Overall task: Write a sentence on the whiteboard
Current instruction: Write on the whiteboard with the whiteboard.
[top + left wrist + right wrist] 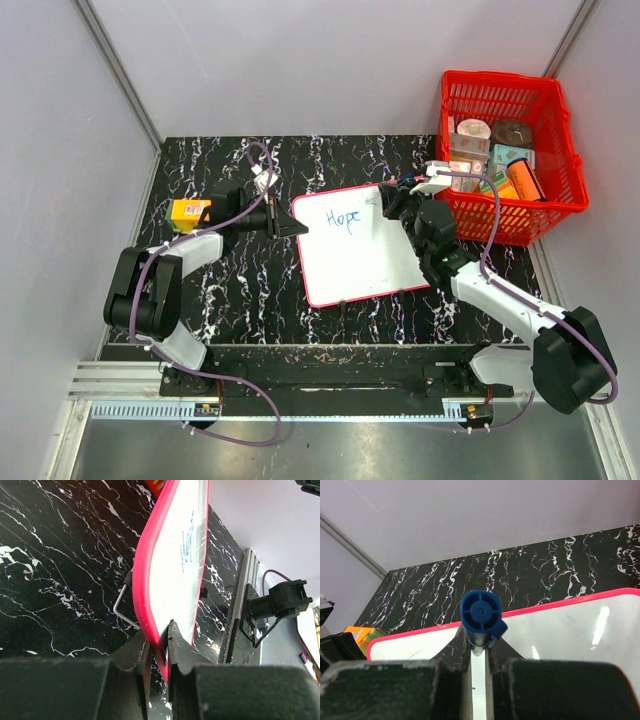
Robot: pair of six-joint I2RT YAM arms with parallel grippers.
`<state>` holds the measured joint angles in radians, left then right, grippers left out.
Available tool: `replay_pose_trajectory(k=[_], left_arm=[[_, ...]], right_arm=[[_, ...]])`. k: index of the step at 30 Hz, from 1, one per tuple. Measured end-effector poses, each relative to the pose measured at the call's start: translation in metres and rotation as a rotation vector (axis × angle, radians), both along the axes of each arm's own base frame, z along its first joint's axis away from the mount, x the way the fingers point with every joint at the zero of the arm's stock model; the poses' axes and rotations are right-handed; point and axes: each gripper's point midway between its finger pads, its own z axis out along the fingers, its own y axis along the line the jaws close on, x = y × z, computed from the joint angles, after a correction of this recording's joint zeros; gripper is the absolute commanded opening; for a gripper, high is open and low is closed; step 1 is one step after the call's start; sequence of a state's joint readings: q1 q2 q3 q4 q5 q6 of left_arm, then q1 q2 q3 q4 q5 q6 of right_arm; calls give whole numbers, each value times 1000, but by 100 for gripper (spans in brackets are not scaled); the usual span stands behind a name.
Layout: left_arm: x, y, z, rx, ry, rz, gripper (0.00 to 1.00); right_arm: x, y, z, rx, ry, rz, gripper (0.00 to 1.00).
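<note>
Pink-framed whiteboard (360,250) at centre of black marble table (250,290), just left of red basket (500,225). Left gripper (159,647) clamped on board's frame at its left edge. Right gripper (479,654) closed on blue marker (481,612), over board's upper right corner. Sentence (343,218): only "Hope" readable, blue, near board's top. Orange box (188,212) left of left gripper, apart from board.

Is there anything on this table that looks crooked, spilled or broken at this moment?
Only the whiteboard stands out: it lies turned at an angle to the table edges, not square to them. The left gripper is clamped on its red frame, so this looks deliberate. Nothing seems spilled or broken.
</note>
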<state>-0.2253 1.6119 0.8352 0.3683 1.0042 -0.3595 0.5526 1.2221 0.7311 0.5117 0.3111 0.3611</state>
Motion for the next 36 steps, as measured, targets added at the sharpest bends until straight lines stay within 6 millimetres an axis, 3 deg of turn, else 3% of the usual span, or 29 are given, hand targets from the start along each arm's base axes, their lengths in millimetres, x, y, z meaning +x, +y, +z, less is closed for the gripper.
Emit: replay_pose_trajectory(k=[17,29,36], left_arm=[[-3,11,-7,31,56,39,0],[-3,11,-7,31,55,39,0],[-3,11,-8,32,58,39,0]], right_arm=[[-11,13,6,-76,-70,113,0],[-7,2,-5,-97,-51,53,0],[0,-1,-24,-112,2,19,0]])
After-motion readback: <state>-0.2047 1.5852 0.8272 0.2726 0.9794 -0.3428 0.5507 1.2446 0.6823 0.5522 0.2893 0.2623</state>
